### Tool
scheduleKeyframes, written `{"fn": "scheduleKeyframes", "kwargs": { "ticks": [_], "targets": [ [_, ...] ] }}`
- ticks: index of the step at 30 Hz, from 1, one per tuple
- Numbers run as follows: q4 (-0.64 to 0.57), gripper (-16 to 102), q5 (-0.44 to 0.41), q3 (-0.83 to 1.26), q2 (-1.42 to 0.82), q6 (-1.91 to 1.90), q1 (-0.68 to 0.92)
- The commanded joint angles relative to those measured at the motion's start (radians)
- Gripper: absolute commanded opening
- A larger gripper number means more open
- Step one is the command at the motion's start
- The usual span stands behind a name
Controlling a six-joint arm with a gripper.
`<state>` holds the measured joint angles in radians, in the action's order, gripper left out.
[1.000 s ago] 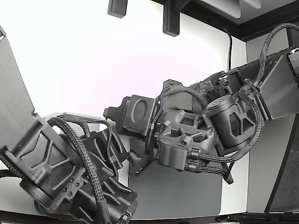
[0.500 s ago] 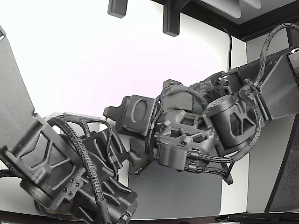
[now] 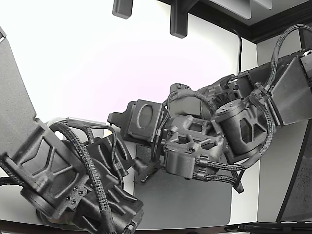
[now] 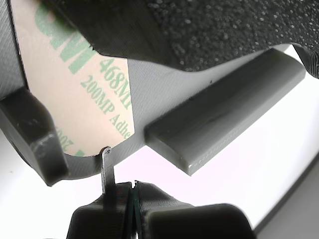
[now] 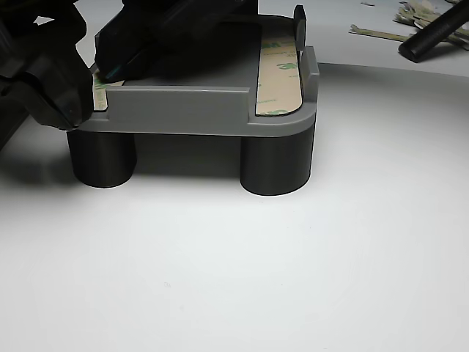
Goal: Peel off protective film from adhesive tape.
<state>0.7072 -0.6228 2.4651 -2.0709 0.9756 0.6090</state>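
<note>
The adhesive tape point(image 4: 75, 94) is a tan strip with green 3M print, stuck on a grey plastic part point(image 4: 224, 109). My gripper point(image 4: 132, 188) sits just off the strip's rounded end, jaws pressed together with no gap. A thin grey tip point(image 4: 106, 167) rises from one finger and touches the film's corner. In the other view the part point(image 5: 183, 110) stands on dark round legs, my gripper point(image 5: 99, 72) is at its left strip point(image 5: 102, 92), and a second taped strip point(image 5: 278, 73) lies on the right.
A second dark arm point(image 3: 63, 175) fills the exterior view's lower left, close to my arm point(image 3: 195, 146) over a grey mat point(image 3: 195, 200). Loose film scraps point(image 5: 410, 15) and a black rod point(image 5: 432, 33) lie behind the part. A dark clamp block point(image 4: 35, 144) borders the tape.
</note>
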Motion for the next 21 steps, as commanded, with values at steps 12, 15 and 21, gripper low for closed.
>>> {"fn": "scheduleKeyframes", "kwargs": {
  "ticks": [12,15,21],
  "targets": [
    [0.002,-11,-0.014,-0.032,-0.012,0.003,-0.006],
    [0.002,-11,-0.012,-0.032,-0.012,0.003,-0.006],
    [0.000,-11,-0.009,-0.034,-0.011,0.000,-0.006]
  ]
}}
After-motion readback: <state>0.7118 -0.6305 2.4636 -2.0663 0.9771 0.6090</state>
